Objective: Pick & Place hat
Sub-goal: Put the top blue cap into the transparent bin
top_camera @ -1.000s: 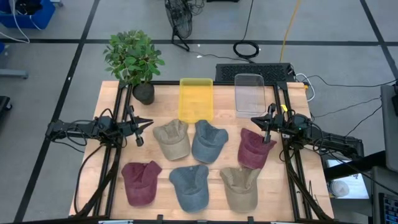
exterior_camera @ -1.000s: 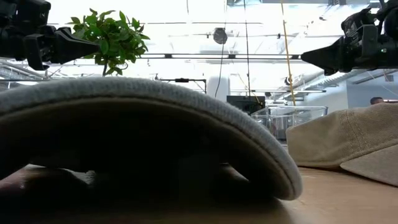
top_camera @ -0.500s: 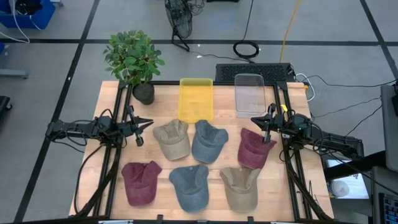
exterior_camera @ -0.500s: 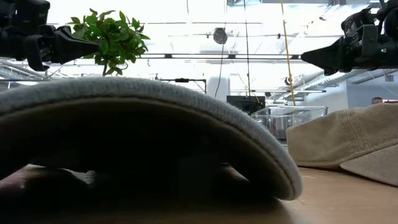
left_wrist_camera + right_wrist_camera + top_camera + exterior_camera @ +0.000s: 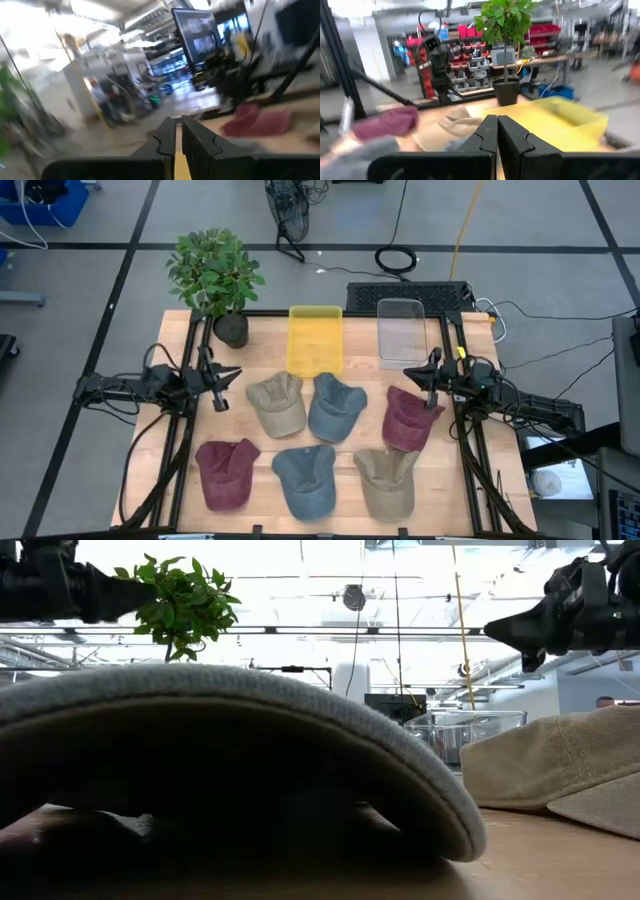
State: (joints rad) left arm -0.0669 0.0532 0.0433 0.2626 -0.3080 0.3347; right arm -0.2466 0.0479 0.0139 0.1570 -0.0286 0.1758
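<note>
We note a wooden desk [image 5: 180, 340] framed by black rails, seen from above. Two dark arms reach in, one from each side.

Six hats lie in two rows across the middle. Far row, left to right: tan hat [image 5: 276, 404], blue hat [image 5: 336, 407], maroon hat [image 5: 409, 418]. Near row, left to right: second maroon hat [image 5: 226, 473], second blue hat [image 5: 306, 478], second tan hat [image 5: 386, 481]. Neighbours lie close, some brims touching or overlapping. In the low view one grey-blue brim fills most of the frame, with a tan hat to its right.

At the far edge we see a yellow tray [image 5: 315, 339] and, just right of it, a clear bin [image 5: 402, 332]. A potted plant [image 5: 217, 281] stands at the far left corner.

The left tool [image 5: 224, 386] hangs over the desk's left side, left of the tan hat and apart from it; its fingers [image 5: 161, 140] stand nearly together, a thin gap between them, holding nothing.

The right tool [image 5: 418, 374] hangs at the right side, just above the far edge of the maroon hat; its fingers [image 5: 487, 132] are pressed together, empty.
</note>
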